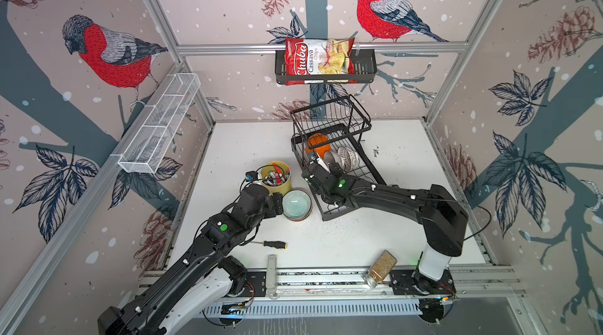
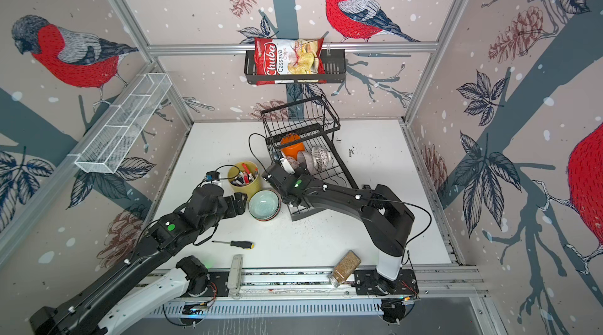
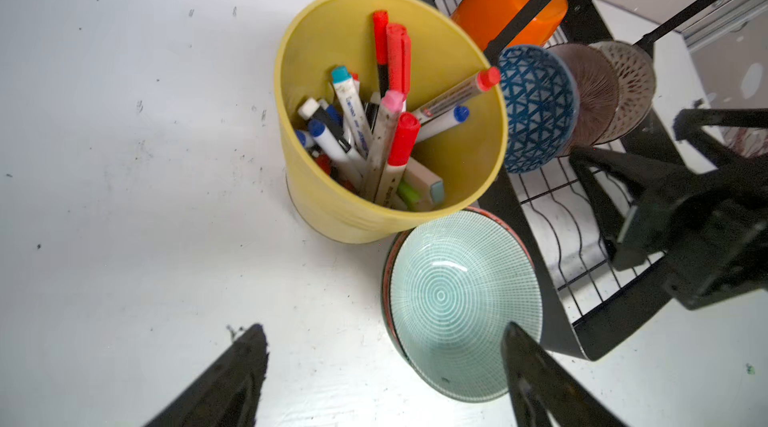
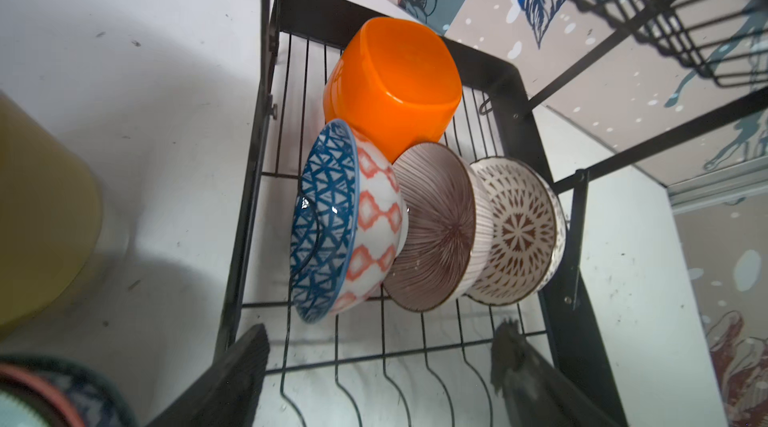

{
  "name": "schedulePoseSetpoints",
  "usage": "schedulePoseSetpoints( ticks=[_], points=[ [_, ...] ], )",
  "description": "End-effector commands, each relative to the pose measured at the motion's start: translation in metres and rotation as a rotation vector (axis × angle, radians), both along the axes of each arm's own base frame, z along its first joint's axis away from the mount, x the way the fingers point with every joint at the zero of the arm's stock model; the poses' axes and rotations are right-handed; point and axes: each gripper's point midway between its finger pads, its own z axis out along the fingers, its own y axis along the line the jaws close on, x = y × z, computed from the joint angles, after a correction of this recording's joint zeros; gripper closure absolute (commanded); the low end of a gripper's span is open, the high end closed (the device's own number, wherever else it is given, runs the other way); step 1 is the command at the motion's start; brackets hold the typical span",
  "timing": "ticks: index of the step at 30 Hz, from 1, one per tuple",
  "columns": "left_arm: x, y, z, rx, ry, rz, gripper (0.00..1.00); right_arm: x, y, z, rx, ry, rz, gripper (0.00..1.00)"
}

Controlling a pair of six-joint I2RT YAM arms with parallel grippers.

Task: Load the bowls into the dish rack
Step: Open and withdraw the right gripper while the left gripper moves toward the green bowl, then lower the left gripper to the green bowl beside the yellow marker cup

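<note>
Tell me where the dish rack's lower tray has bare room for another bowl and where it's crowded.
Free: the dish rack's wavy wires between the row of three patterned bowls and the right gripper. Crowded: the far end, filled by the orange bowl, and outside the rack's edge by the yellow cup and teal bowl.

Your left gripper (image 2: 244, 203) hung well above the counter (image 2: 375, 160), just beside the pale teal bowl (image 2: 264, 203), which lay nested in another bowl between the yellow cup of markers (image 2: 244, 176) and the near end of the dish rack (image 2: 306, 114). Your right gripper (image 2: 283, 171) hung over the rack's lower tray, close to a row of small ceramic bowls (image 2: 313, 159) standing on edge, with the orange bowl (image 2: 292, 148) behind them under the upper basket. A screwdriver (image 2: 236, 244) and a spice jar (image 2: 346, 267) lay toward the front edge, well apart from the rack.
</note>
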Motion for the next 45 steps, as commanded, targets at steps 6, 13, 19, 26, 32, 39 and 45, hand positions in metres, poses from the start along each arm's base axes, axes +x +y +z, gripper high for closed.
schedulePoseSetpoints(
  ticks=[6, 13, 19, 26, 32, 39, 45],
  points=[
    [-0.007, -0.009, -0.02, -0.016, 0.114, -0.016, 0.19, -0.019, -0.011, 0.016, 0.157, 0.037, 0.011, 0.2],
    [-0.009, -0.023, -0.03, -0.078, 0.156, -0.033, 0.25, -0.027, -0.03, 0.022, 0.201, 0.026, -0.011, 0.2],
    [-0.01, -0.029, -0.04, -0.067, 0.198, -0.019, 0.3, -0.029, -0.04, 0.017, 0.199, 0.024, -0.032, 0.2],
    [-0.008, -0.035, -0.057, 0.014, 0.253, -0.013, 0.37, -0.028, -0.043, 0.009, 0.192, 0.027, -0.042, 0.21],
    [-0.005, -0.038, -0.067, 0.052, 0.284, -0.015, 0.47, -0.027, -0.047, 0.007, 0.181, 0.02, -0.052, 0.21],
    [-0.003, -0.042, -0.077, 0.084, 0.31, -0.032, 0.54, -0.028, -0.05, 0.003, 0.175, 0.021, -0.058, 0.21],
    [-0.004, -0.049, -0.087, 0.105, 0.364, -0.057, 0.68, -0.027, -0.051, 0.001, 0.171, 0.021, -0.063, 0.21]
  ],
)
